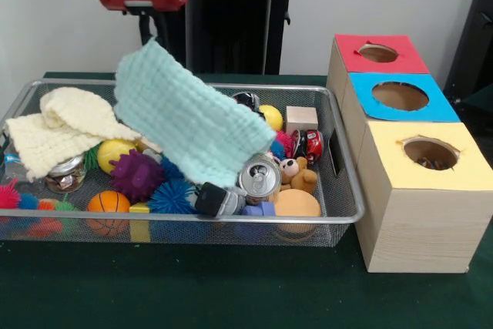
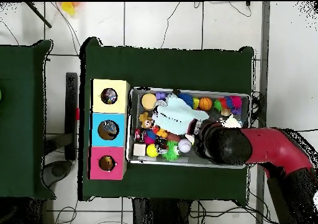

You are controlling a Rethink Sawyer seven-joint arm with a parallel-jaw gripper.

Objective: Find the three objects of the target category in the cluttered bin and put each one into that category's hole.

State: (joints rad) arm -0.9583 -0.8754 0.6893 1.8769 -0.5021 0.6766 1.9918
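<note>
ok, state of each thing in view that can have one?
light blue cloth: lifted, hanging tilted over the bin
cream cloth: crumpled on the toys
soda can: lying on its side
wire bin: full of clutter
yellow box hole: something inside

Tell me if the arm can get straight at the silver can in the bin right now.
Probably not. The light blue cloth hangs lifted from the arm, and its lower edge ends right beside the silver can. The gripper looks occupied with the cloth, so that would need dropping aside first.
</note>
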